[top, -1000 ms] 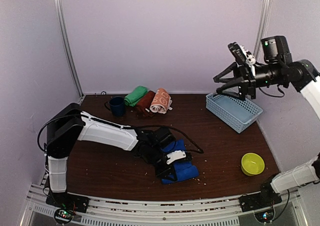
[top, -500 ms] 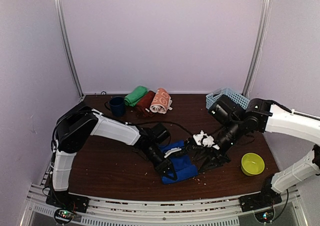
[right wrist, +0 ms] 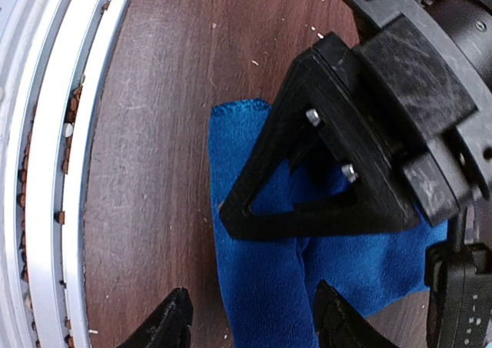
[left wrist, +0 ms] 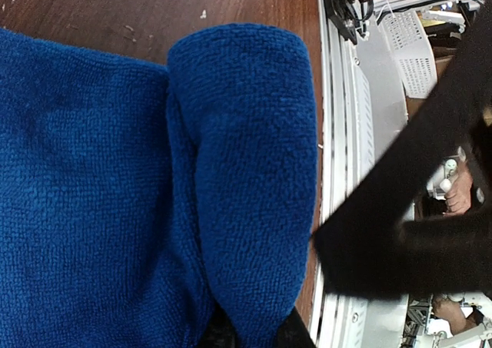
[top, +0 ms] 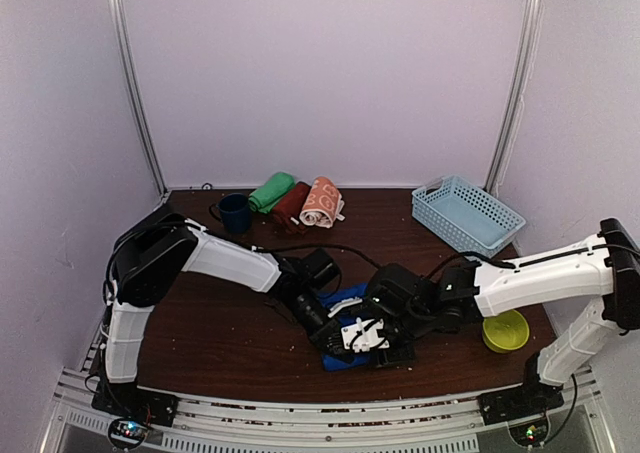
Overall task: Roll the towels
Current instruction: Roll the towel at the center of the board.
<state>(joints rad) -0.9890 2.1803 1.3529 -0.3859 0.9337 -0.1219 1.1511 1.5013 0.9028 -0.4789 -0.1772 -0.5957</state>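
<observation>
The right gripper (right wrist: 254,326) has just swung down from the basket (top: 468,216) at upper right and is now hovering, fingers apart, over the blue towel (top: 347,296) at lower center. The left gripper (left wrist: 250,336) is pinching the rolled edge, so it looks like they're teaming up on the rolling.

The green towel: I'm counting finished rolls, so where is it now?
In the top view the green towel lies rolled at the table's back edge, left of centre, between the navy mug and the maroon towel.
</observation>
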